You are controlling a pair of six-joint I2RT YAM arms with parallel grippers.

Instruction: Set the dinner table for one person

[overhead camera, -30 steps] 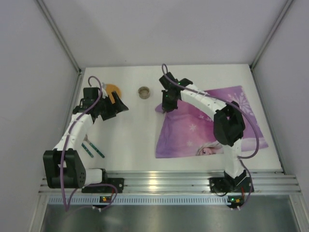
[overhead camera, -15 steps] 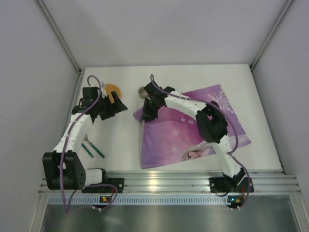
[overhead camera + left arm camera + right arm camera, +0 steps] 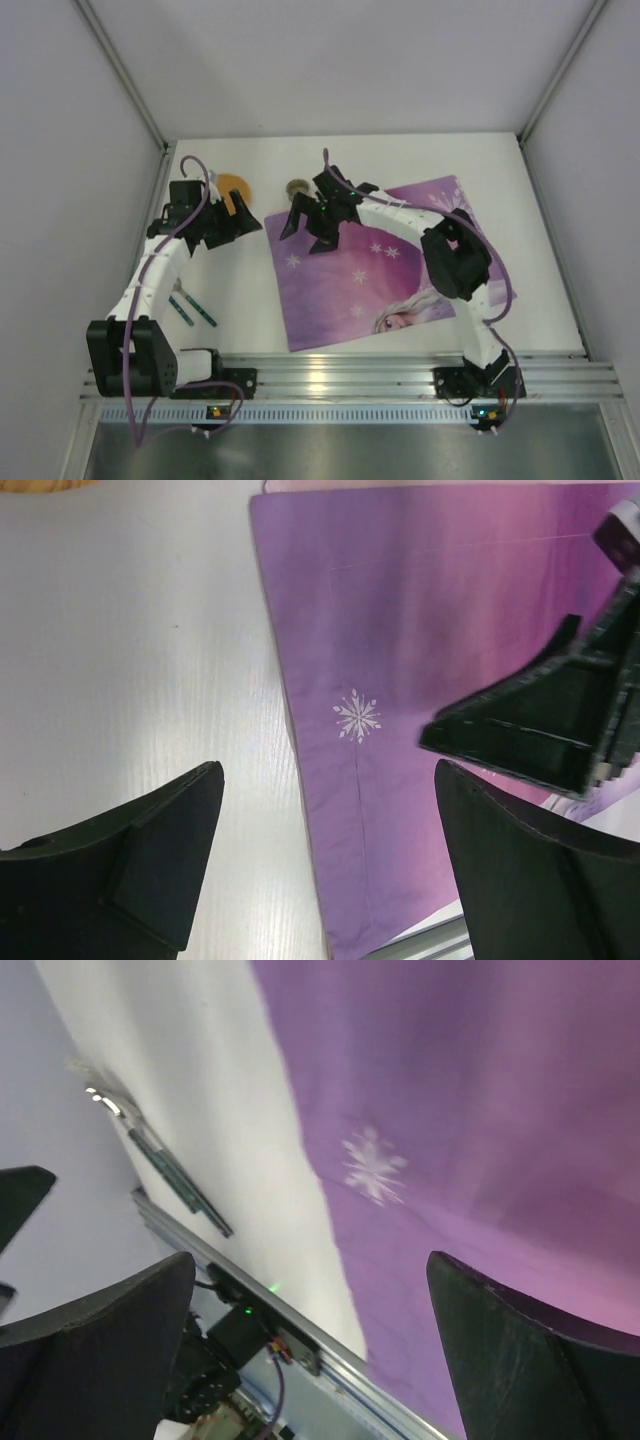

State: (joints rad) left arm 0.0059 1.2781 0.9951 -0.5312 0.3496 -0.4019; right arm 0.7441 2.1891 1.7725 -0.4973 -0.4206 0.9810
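1. Dinner table (image 3: 250, 290) is seen as the white surface beyond the arm bases, with everything else resting on it. One purple placemat (image 3: 340, 290) is laid flat on its middle, skewed rather than square with the near edge, so squaring it up is judged to be the step in hand.
2. The right gripper (image 3: 312, 228) is held just over the placemat's far left corner. Its fingers are spread wide and nothing is gripped between them.
3. The left gripper (image 3: 330, 880) is likewise held wide open and empty, over bare table just beside the placemat's left edge. It is probably kept there to stay clear.
4. Counted:
   - one placemat
   - one orange round dish (image 3: 238, 183) at the far left, partly hidden by the left arm
   - one small round cup (image 3: 297, 188) behind the right gripper
   - two thin teal-handled utensils (image 3: 192, 310) lying side by side near the left arm
5. Nothing is set on the placemat yet, so the task is judged to be at an early stage.
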